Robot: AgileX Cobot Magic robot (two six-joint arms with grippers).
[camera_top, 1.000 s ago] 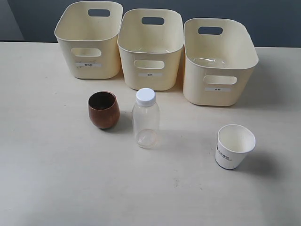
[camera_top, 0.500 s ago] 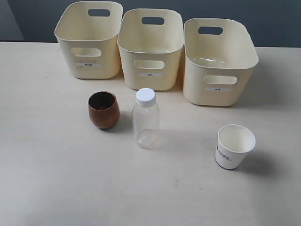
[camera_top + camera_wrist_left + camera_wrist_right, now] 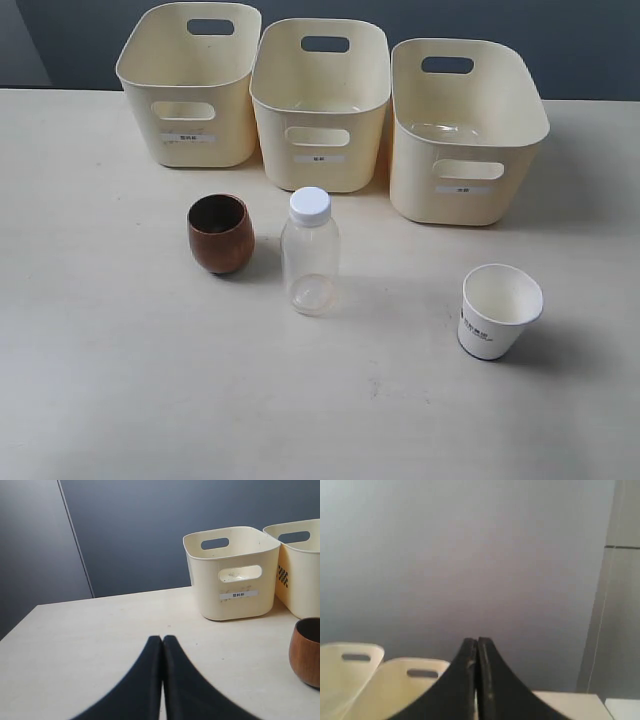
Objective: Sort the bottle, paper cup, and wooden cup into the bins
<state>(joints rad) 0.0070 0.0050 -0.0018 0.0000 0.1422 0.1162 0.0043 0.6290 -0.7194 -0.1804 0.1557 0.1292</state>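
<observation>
Nothing is seen to have moved since the earlier frames: every object on the table (image 3: 100, 380) sits where it did, and neither arm has entered the exterior view.

Taking the bottle (image 3: 310, 252) as the landmark, the wooden cup (image 3: 220, 233) stands upright just to its left, close but not touching. The paper cup (image 3: 498, 311) stands upright well to the bottle's right and somewhat nearer the camera, mouth up. Behind the bottle the three bins (image 3: 320, 105) are lined up side by side, the middle one directly behind it; all three appear empty.

The left gripper (image 3: 162, 645) is shown with its fingers pressed together and nothing held between them. In the left wrist view the wooden cup (image 3: 306, 652) lies ahead and off to one side of the fingertips, with the first bin (image 3: 232, 572) beyond it. The right gripper (image 3: 477, 647) is likewise closed on nothing and is raised, so that only bin rims and the wall are seen past it.

The left arm is judged nearer the wooden cup and bottle, the right arm nearer the paper cup. The bottle's long axis is vertical, so a side-on grasp would be called for, after the fingers are spread.
</observation>
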